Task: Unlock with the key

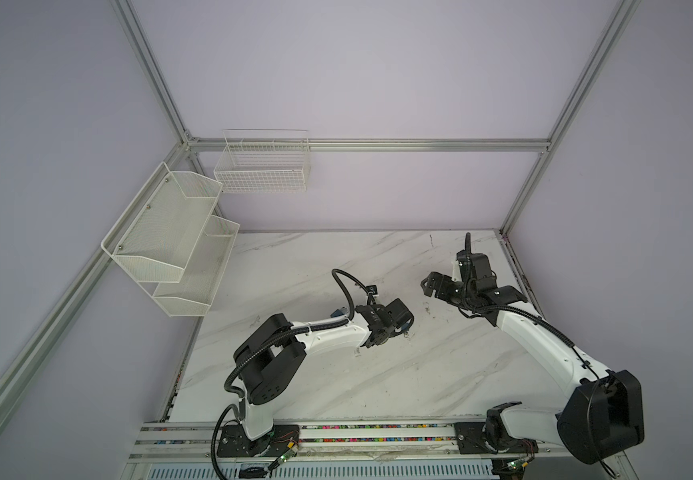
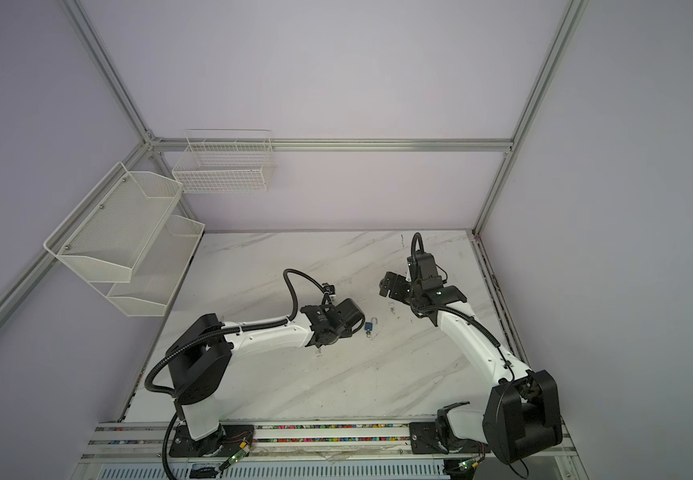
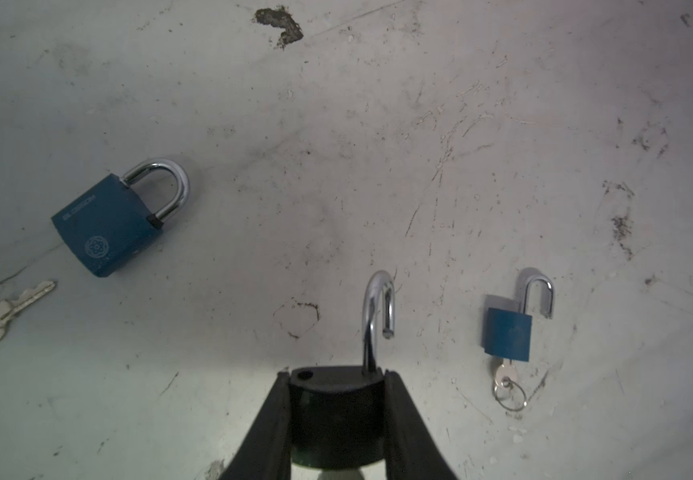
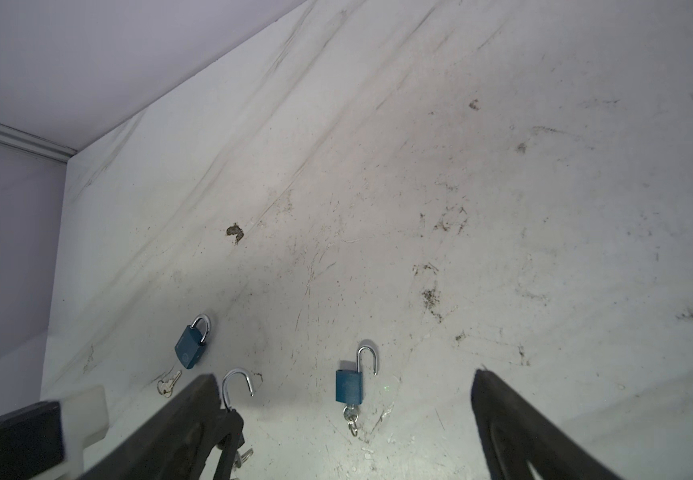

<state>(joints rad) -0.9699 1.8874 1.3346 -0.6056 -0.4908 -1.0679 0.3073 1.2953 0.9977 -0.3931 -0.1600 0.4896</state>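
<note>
L tool clamped on dk padlock, shackle open | R tool wide open

Near the middle of the table, the held padlock sits between the fingers of the left gripper. The small padlock lies just right of it, shackle pointing far, with a key in its near end. The large padlock lies left and farther back, apparently behind the left forearm, with the loose key near-left of it. The right gripper hangs right of and beyond them. A tiered shelf is on the left wall, and a wire basket is on the far wall.
</note>
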